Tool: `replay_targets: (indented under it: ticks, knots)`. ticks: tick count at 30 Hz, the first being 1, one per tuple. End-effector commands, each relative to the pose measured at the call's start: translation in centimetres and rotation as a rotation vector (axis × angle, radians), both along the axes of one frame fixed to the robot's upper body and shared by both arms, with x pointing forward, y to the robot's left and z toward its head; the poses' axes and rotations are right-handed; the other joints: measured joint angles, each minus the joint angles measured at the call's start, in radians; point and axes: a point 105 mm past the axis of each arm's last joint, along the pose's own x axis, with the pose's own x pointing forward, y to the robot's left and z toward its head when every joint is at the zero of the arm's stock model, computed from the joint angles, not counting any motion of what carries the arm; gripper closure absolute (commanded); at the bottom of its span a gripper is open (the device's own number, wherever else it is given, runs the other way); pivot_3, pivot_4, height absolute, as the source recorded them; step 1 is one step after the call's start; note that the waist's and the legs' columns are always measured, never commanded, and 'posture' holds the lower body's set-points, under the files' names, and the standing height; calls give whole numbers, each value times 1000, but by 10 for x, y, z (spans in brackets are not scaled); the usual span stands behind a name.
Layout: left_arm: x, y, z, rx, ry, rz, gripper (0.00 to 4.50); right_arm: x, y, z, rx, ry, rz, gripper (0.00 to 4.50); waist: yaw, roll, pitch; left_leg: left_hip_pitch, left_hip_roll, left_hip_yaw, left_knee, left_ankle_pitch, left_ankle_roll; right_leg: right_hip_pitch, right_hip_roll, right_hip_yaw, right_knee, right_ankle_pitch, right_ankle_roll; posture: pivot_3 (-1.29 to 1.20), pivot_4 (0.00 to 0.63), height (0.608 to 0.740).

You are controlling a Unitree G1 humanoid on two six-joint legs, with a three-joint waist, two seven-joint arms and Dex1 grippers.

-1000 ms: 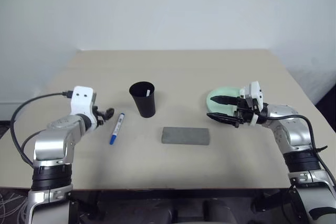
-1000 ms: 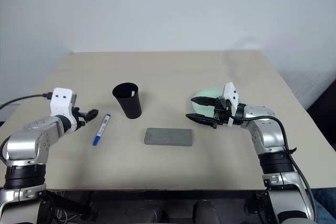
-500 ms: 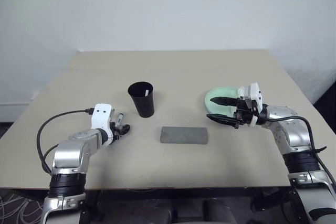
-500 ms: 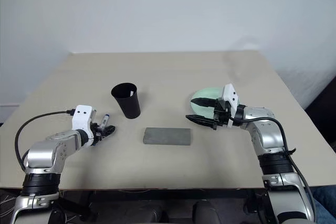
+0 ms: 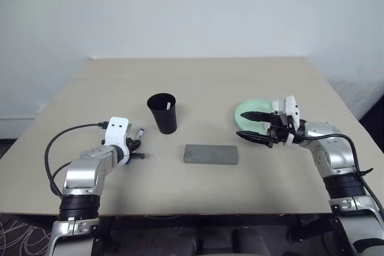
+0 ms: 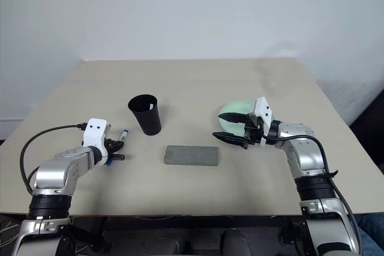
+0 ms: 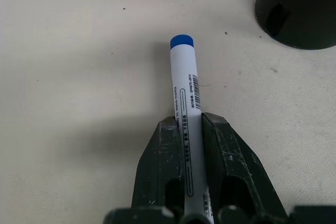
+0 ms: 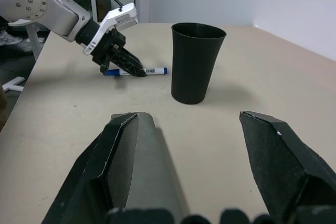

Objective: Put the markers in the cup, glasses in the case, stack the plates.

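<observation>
The broad beige tabletop (image 5: 204,82) carries it all, and nearest its front edge the flat grey oblong case (image 5: 211,154) lies lid down. To the robot's right sits the round mint-green plate (image 5: 251,110), with the right gripper (image 5: 248,126) hanging level beside it, its 2 black fingers spread wide and holding nothing. Left of centre stands the glossy black tapered cup (image 5: 163,113), and a white barrel tip showing at its rim looks like 1 marker already inside. Now the action: the left gripper (image 7: 190,124) is down on the table, fingers drawn in against the slim white-barrelled marker with the blue cap (image 7: 185,80), which lies flat just beside the cup's base. The barrel runs lengthwise between the fingers rather than across them, so the hold looks slippery; my read is to confirm a firm squeeze first, lift slowly, then tip the marker upright over the cup's mouth and only let go once its end is inside, keeping clear of the rim so the light tumbler doesn't topple.
</observation>
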Motion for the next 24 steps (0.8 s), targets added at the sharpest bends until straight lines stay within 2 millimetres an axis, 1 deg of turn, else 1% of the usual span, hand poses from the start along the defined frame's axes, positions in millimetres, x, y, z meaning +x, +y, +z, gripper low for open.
replay_targets:
  ticks: [1,4,7,10,11,13,16,18,20,24]
  knots:
    - [9,5,20,34,-88,8,4364,2,-1,10,10,-49,-6,1174,0,0,0,0,0,0,0,0,0,0,0,0,0,0,0,0,0,740]
    - [18,13,37,28,-198,47,4364,2,0,10,9,-49,-6,1174,0,0,0,0,1,0,0,0,0,0,0,0,0,0,0,0,0,740]
    - [29,19,66,14,-379,82,4364,3,0,10,8,-49,-4,1174,0,0,0,0,2,0,0,0,-1,0,1,0,-1,1,-2,0,0,740]
    - [38,21,114,-18,-656,115,4364,3,0,12,10,-52,-1,1174,3,0,0,0,3,0,0,1,-3,0,2,-1,-1,3,-5,0,0,740]
    - [39,22,128,-29,-731,129,4364,3,0,13,12,-53,-1,1174,4,0,0,-1,3,0,0,1,-3,0,2,-1,-2,4,-6,0,0,740]
    - [41,20,148,-53,-838,124,4364,4,-1,17,25,-59,-7,1174,3,0,0,-1,3,1,0,1,-3,0,1,-1,-2,4,-7,0,0,740]
    - [46,4,172,-79,-964,44,4364,1,-2,27,76,-48,-4,1174,3,0,0,-1,3,1,0,2,-3,0,2,-1,-2,5,-7,0,0,740]
    - [51,-10,181,-108,-1012,-25,4364,-2,-2,29,84,-40,4,1174,4,0,0,-1,3,1,0,2,-3,1,2,-1,-2,5,-7,0,0,740]
    - [57,-26,184,-143,-1038,-97,4364,-4,-2,29,80,-39,2,1174,3,-1,0,-1,3,1,1,3,0,1,3,-1,-2,5,-7,0,0,740]
    - [65,-54,183,-195,-1058,-214,4364,-3,-3,29,81,-44,-18,1174,3,-1,0,-1,5,2,4,3,2,2,5,0,-3,4,-3,0,0,740]
